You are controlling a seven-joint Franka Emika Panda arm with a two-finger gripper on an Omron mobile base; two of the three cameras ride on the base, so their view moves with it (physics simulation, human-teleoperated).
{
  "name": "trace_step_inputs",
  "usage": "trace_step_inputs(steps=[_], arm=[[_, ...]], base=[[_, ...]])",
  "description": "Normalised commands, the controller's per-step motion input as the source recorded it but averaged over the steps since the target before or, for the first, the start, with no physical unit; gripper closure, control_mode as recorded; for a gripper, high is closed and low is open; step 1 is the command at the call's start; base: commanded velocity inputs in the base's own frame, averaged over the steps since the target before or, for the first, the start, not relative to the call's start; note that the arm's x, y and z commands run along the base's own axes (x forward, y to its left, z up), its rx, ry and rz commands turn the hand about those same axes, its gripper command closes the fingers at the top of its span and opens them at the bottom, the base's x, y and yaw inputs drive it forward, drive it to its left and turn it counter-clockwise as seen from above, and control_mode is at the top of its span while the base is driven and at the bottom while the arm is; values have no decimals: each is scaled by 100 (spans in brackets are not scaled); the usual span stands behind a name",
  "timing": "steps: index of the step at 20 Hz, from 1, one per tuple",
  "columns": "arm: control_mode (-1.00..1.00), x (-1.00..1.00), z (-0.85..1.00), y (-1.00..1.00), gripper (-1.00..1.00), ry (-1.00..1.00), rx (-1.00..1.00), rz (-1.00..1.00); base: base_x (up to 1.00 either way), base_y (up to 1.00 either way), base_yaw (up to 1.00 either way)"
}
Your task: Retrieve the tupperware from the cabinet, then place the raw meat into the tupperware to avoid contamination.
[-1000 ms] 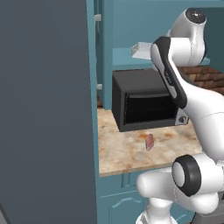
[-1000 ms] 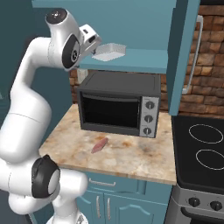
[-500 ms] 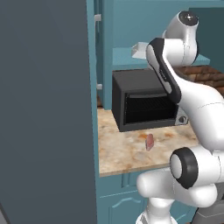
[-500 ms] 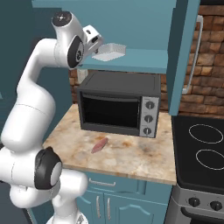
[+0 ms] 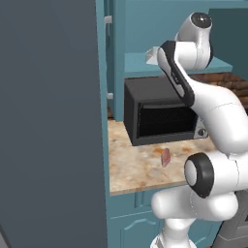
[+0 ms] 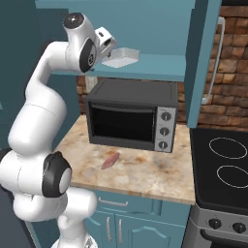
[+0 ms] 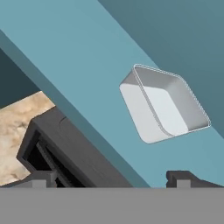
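The tupperware (image 6: 121, 57) is a small white-translucent tray resting on the teal shelf (image 6: 160, 67) of the open cabinet, above the microwave. In the hand view the tupperware (image 7: 162, 103) lies empty just ahead on the shelf (image 7: 74, 52), a little right of centre. My gripper (image 6: 110, 47) hovers at the shelf's left front, close to the tupperware and apart from it, open with nothing between its fingertips (image 7: 187, 177). The raw meat (image 6: 110, 161) lies on the counter before the microwave; it also appears as the pinkish lump (image 5: 165, 156) in the left base view.
A black microwave (image 6: 131, 115) stands on the speckled counter (image 6: 145, 174) under the shelf. The cabinet's open door (image 6: 203, 48) with a silver handle hangs at the right. A stove (image 6: 223, 160) adjoins the counter. A tall dark grey unit (image 5: 48, 121) walls off the left.
The arm has swung the hand a little further toward the shelf and the tupperware. The jaws stay wide open; the tupperware and the meat have not moved.
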Motion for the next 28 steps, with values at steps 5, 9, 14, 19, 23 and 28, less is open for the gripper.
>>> trace_step_inputs(steps=[5,9,14,19,23,28], arm=[[-100,29,0,0,-100,0,0,0],[-100,28,0,0,-100,0,0,0],[-100,25,-1,0,-100,0,0,0],[-100,24,-1,0,-100,0,0,0],[-100,22,-1,0,-100,0,0,0],[-100,19,-3,0,-100,0,0,0]], base=[[0,0,0],[0,0,0],[0,0,0],[0,0,0],[0,0,0],[0,0,0]])
